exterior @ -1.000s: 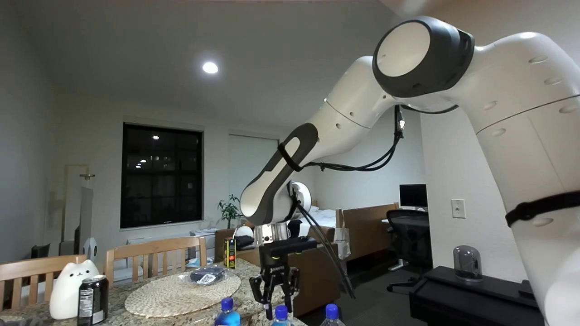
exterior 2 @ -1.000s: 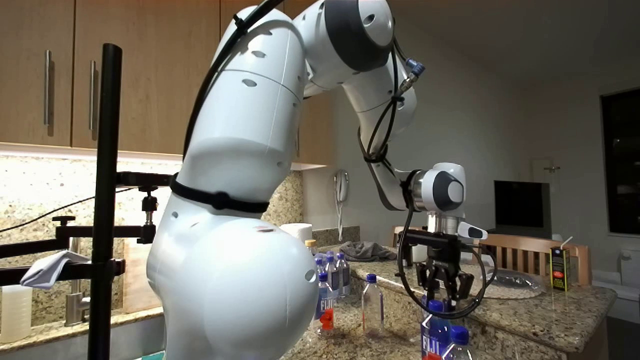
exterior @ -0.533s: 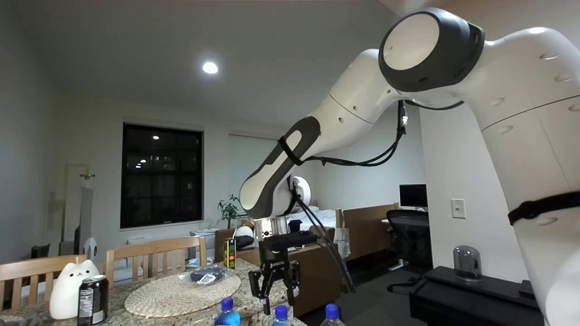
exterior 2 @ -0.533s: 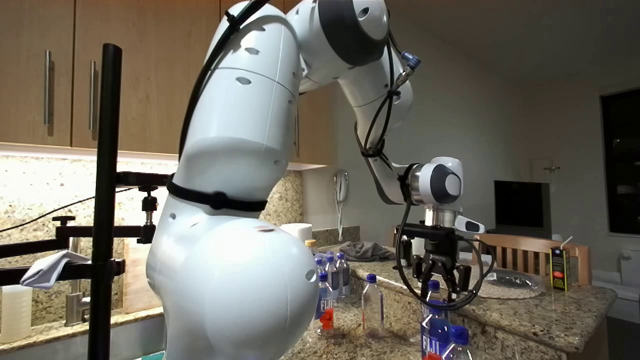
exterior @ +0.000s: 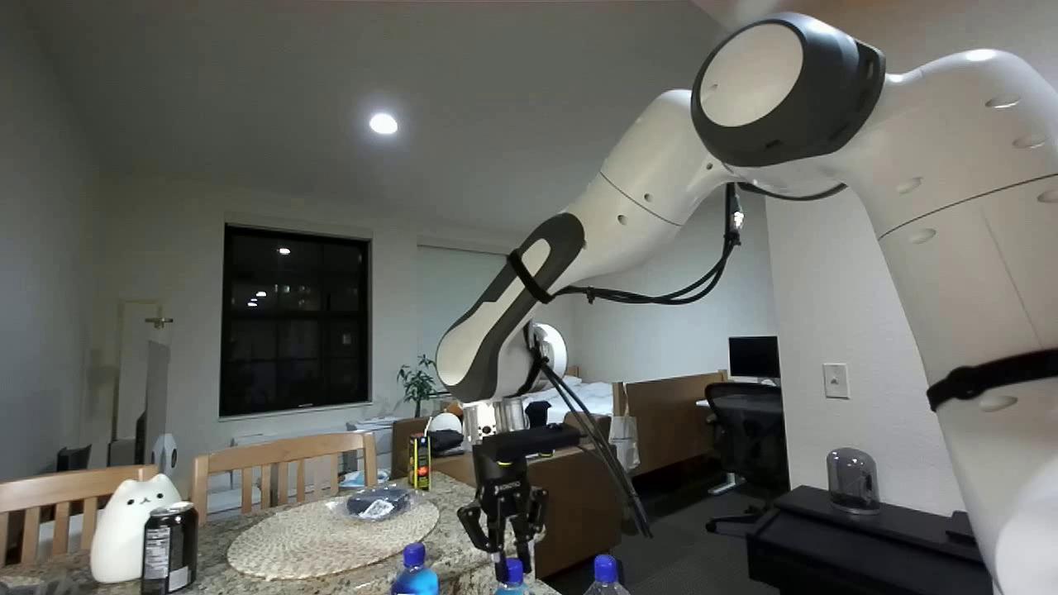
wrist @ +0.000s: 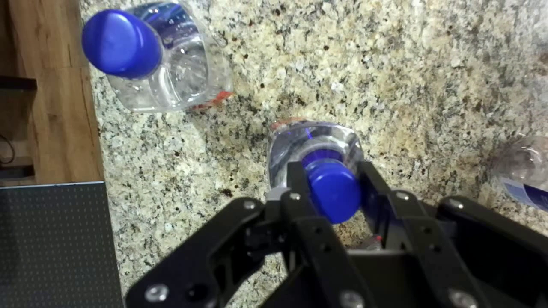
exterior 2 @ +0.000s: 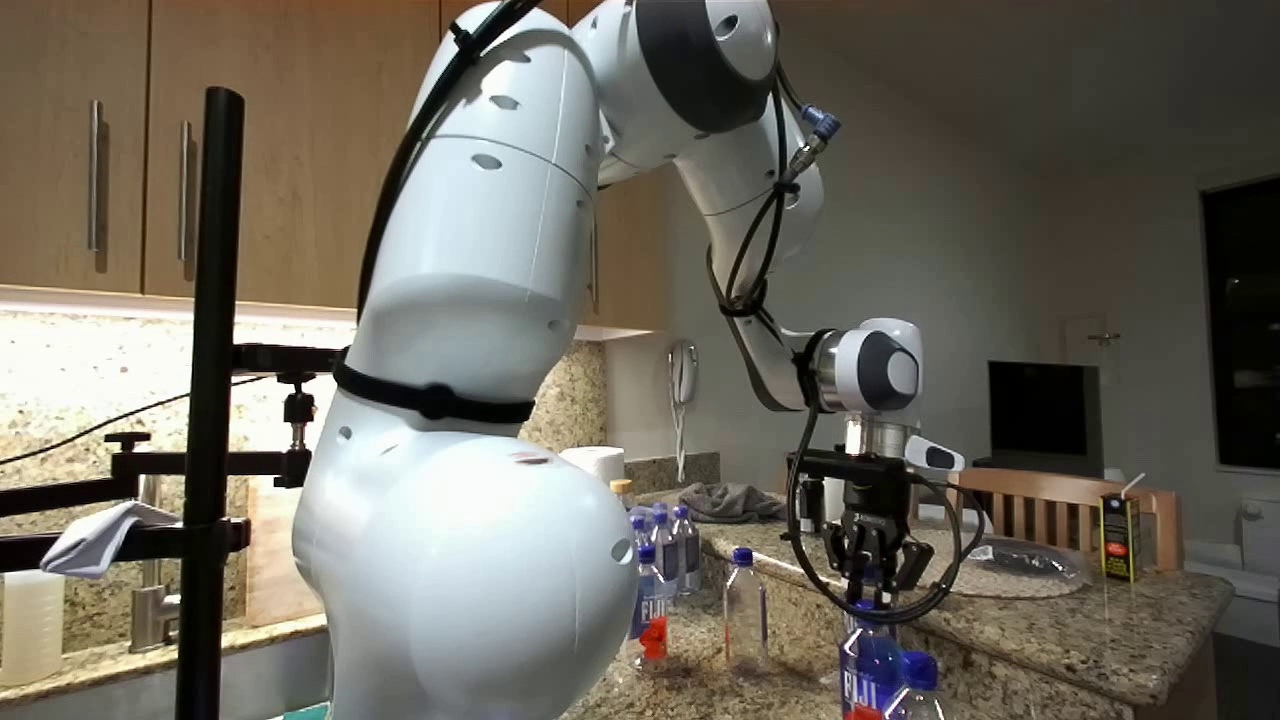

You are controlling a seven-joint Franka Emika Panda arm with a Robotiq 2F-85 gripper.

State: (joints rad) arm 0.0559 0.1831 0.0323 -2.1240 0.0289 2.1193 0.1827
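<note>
Bottle [wrist: 319, 143], its blue cap [wrist: 335, 192] between the jaws and its shoulders just below the fingertips. Jaws closed on the cap, one finger [wrist: 298, 182] to each side, by the wrist view. Progress, my reading: grip looks made. Cap seems to sit on the neck; base appears to rest on the worktop [wrist: 406, 77] beneath the jaws, so no lift shows yet, and anything past the grip looks undone. Long axis: close to upright, running from the jaws down to the worktop; cap end points up into the jaws. Slight lean hard to rule out, seen from above. Farther out: neighbour bottle [wrist: 156, 60], upright, apart from the jaws, near the worktop's edge. Opposite side of the jaws: what looks like a clear bottle [wrist: 524, 160], cut by the frame. Well beyond the jaws: woven placemat [exterior: 314, 549].
</note>
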